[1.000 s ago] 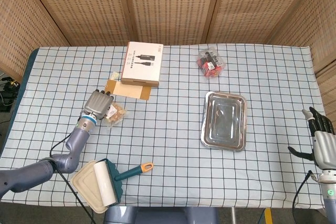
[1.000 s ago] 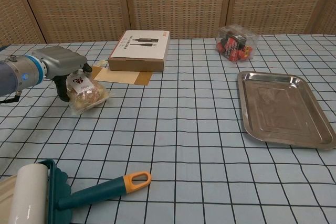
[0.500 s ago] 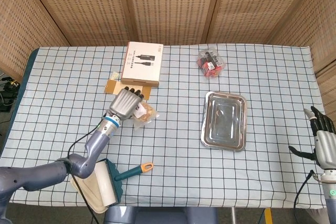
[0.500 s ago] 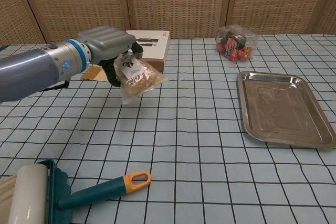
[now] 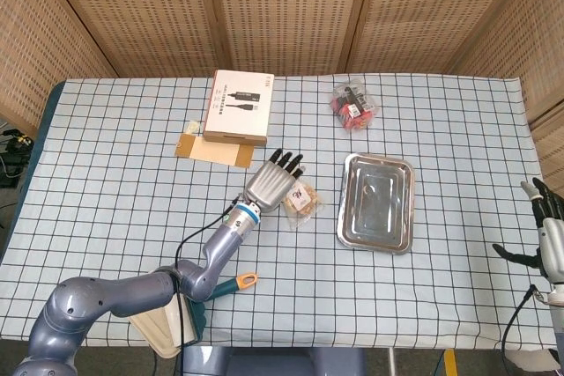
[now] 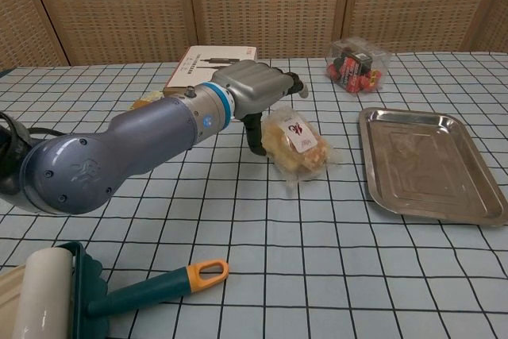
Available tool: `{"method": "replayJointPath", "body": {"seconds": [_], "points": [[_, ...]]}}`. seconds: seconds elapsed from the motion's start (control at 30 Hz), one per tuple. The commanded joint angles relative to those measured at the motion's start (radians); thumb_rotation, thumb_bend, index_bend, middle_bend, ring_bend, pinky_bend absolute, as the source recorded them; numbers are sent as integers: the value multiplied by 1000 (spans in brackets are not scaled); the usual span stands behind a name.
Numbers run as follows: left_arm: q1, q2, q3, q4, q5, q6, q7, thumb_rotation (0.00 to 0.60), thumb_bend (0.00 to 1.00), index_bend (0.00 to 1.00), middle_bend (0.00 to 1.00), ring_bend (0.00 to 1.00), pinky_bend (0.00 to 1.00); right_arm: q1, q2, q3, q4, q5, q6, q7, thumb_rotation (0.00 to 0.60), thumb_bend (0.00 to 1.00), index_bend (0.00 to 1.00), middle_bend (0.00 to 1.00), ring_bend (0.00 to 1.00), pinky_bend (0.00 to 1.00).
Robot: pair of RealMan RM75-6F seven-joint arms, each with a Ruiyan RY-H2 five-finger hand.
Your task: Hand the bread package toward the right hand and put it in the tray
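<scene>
Since the earlier frames the left hand [image 5: 274, 184] has carried the bread package [image 5: 300, 202] rightward across the checked tablecloth [image 5: 106, 165], from near the white cardboard box [image 5: 238, 106] to just left of the metal tray [image 5: 377, 202]. Its fingers are open beside the package [image 6: 295, 144], which rests on the cloth and outside the tray [image 6: 425, 163]. At the far right edge the right hand [image 5: 546, 239] waits with fingers spread, holding nothing, well apart from the tray.

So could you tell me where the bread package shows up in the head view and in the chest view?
Head view: bread package just right of centre, beside the left hand.
Chest view: bread package slightly right of centre, at the same hand.
Shared landmark: the metal tray lies directly to its right in both.
</scene>
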Motion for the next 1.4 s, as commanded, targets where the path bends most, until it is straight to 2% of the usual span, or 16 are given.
{"method": "replayJointPath", "body": {"seconds": [0.03, 0.23, 0.3, 0.4, 0.5, 0.67, 0.93, 1.17, 1.27, 1.4], "points": [[18, 31, -3, -44, -13, 19, 7, 600, 24, 0, 0, 0, 0, 0, 0, 0, -1, -2, 0, 0, 600, 111, 8, 0, 0, 0], [100, 157, 9, -219, -44, 85, 2, 600, 24, 0, 0, 0, 0, 3, -5, -6, -5, -9, -4, -12, 600, 110, 8, 0, 0, 0], [171, 244, 33, -340, -48, 145, -13, 600, 24, 0, 0, 0, 0, 7, -9, -11, -7, -14, -10, -22, 600, 111, 8, 0, 0, 0], [243, 325, 64, -447, -40, 217, -31, 600, 24, 0, 0, 0, 0, 10, -14, -15, -8, -17, -16, -32, 600, 111, 8, 0, 0, 0], [362, 421, 128, -551, 12, 345, -78, 600, 24, 0, 0, 0, 0, 16, -21, -19, -11, -21, -22, -46, 600, 111, 8, 0, 0, 0], [545, 531, 212, -642, 113, 564, -180, 600, 24, 0, 0, 0, 0, 23, -36, -26, -12, -41, -19, -68, 600, 110, 8, 0, 0, 0], [756, 631, 319, -643, 259, 782, -303, 600, 24, 0, 0, 0, 0, 45, -69, -42, -26, -77, -26, -135, 600, 111, 8, 0, 0, 0], [829, 659, 332, -617, 310, 821, -403, 600, 24, 0, 0, 0, 0, 118, -78, -22, -115, -90, -97, -195, 600, 111, 8, 0, 0, 0], [843, 673, 317, -619, 332, 834, -441, 600, 24, 0, 0, 0, 0, 180, -99, 3, -165, -73, -154, -288, 600, 111, 7, 0, 0, 0], [852, 682, 302, -615, 340, 819, -466, 600, 24, 0, 0, 0, 0, 275, -158, 40, -209, 7, -255, -419, 600, 111, 7, 0, 0, 0]]}}
